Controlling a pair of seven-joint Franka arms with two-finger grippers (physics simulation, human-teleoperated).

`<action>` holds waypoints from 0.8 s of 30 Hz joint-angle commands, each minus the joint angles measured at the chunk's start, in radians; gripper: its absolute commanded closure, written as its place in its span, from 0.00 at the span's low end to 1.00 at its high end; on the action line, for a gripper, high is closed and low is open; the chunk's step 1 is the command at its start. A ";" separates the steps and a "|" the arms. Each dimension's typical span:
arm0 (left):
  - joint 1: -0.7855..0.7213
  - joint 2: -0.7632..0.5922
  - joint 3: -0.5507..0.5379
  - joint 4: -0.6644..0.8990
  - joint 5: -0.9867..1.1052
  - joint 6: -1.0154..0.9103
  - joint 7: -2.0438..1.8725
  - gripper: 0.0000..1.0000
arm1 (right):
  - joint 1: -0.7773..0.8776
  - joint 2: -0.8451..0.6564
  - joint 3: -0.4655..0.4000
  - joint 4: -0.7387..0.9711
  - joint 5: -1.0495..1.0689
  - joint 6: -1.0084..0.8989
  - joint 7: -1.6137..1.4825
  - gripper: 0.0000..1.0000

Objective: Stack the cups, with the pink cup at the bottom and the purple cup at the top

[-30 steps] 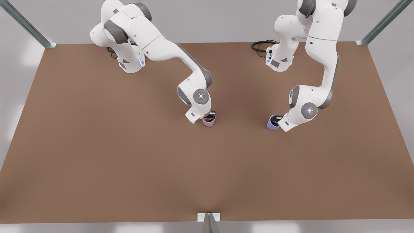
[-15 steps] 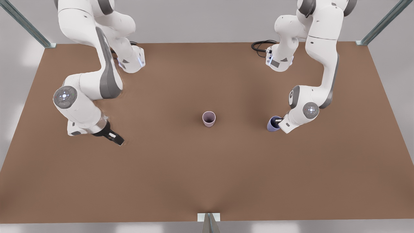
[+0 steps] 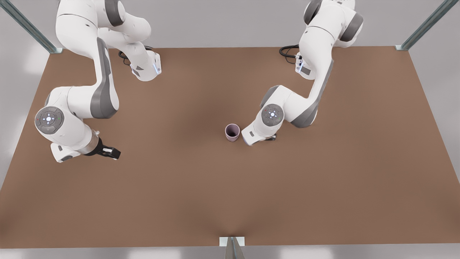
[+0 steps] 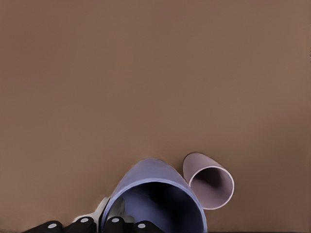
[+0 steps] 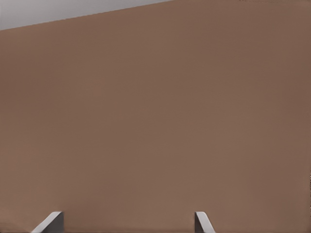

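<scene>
The pink cup [image 3: 232, 132] stands upright near the middle of the brown counter [image 3: 230, 201], mouth open. Just beside it, toward the front view's right, the left gripper [image 3: 251, 139] hangs low, its fingers grasping the purple cup [image 4: 153, 199]. In the front view that cup is almost wholly hidden under the wrist. In the left wrist view it is cut off by the frame edge, with the pink cup [image 4: 210, 180] close beside it, apart. The right gripper [image 3: 114, 154] waits well off at the front view's left over bare counter, its fingers [image 5: 51, 222] spread apart and only their tips visible.
</scene>
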 commanded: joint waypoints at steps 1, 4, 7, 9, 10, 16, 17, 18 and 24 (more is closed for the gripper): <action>-0.020 0.007 0.001 0.015 -0.056 -0.109 -0.525 0.79 | -0.002 0.007 -0.004 0.003 0.019 -0.006 -0.268 0.00; -0.075 0.012 0.001 0.025 -0.074 -0.095 -0.594 0.79 | -0.001 0.012 -0.006 0.003 0.023 0.006 -0.266 0.00; -0.098 0.035 -0.001 0.025 -0.080 0.010 -0.628 0.79 | -0.001 0.012 -0.006 0.003 0.023 0.006 -0.266 0.00; -0.098 0.044 -0.001 0.024 -0.080 0.043 -0.628 0.79 | -0.001 0.012 -0.006 0.003 0.023 0.006 -0.266 0.00; -0.106 0.044 -0.001 0.022 -0.087 0.084 -0.629 0.79 | -0.001 0.012 -0.006 0.003 0.023 0.008 -0.266 0.00; -0.123 0.047 -0.001 -0.010 -0.090 0.086 -0.617 0.79 | -0.001 0.027 -0.006 0.003 0.023 0.031 -0.266 0.00; -0.127 0.053 -0.001 -0.010 -0.090 0.086 -0.617 0.79 | -0.001 0.027 -0.006 0.003 0.023 0.037 -0.266 0.00; -0.129 0.055 0.001 -0.015 -0.087 0.086 -0.616 0.79 | -0.001 0.029 -0.006 0.003 0.023 0.037 -0.266 0.00; -0.127 0.056 0.001 -0.031 -0.080 0.080 -0.614 0.79 | -0.001 0.029 -0.006 0.003 0.022 0.051 -0.265 0.00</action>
